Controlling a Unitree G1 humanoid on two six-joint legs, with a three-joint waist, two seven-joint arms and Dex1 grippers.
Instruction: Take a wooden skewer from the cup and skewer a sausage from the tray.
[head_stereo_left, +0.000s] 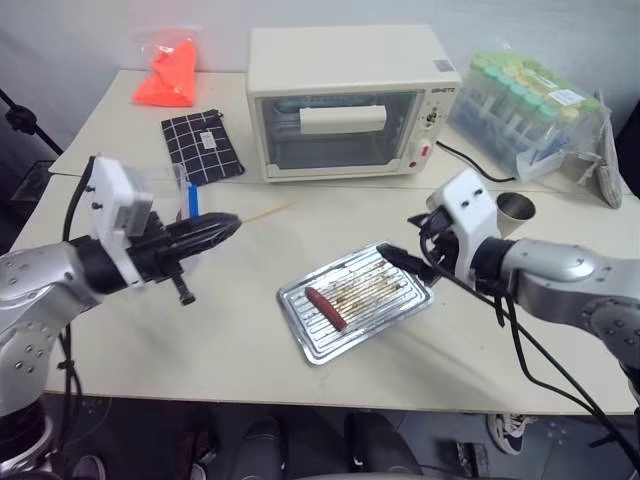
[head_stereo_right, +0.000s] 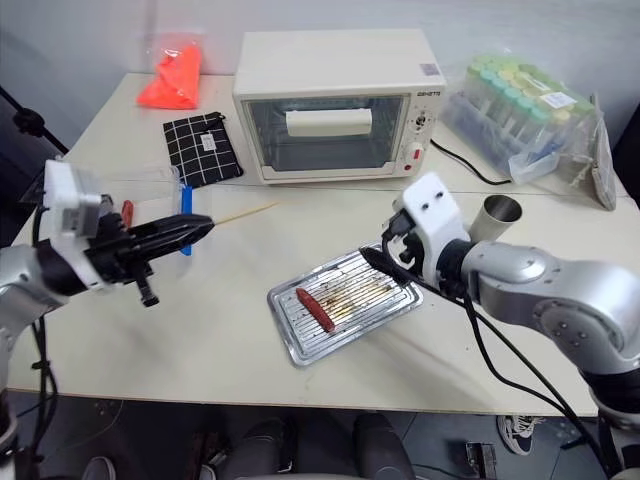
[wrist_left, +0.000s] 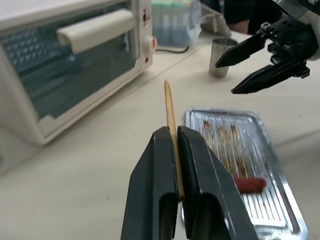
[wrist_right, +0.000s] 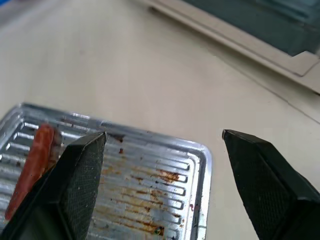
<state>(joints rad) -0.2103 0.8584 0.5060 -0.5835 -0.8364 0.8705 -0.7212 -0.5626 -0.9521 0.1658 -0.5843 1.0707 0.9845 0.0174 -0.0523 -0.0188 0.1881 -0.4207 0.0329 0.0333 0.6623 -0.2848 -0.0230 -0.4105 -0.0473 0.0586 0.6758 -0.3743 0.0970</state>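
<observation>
Pale tan wooden skewer (wrist_left: 170, 112), thin and pointed, pinched in left end effector (wrist_left: 176, 150); right end effector (wrist_right: 162, 137) spread wide, empty.

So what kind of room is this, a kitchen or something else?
Probably a lab or test room set up as a mock kitchen: a toaster oven and greasy tray share a plain table with racked sample tubes.

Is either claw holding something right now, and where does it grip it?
The left gripper pinches the wooden skewer near one end; the right gripper is open and empty.
</observation>
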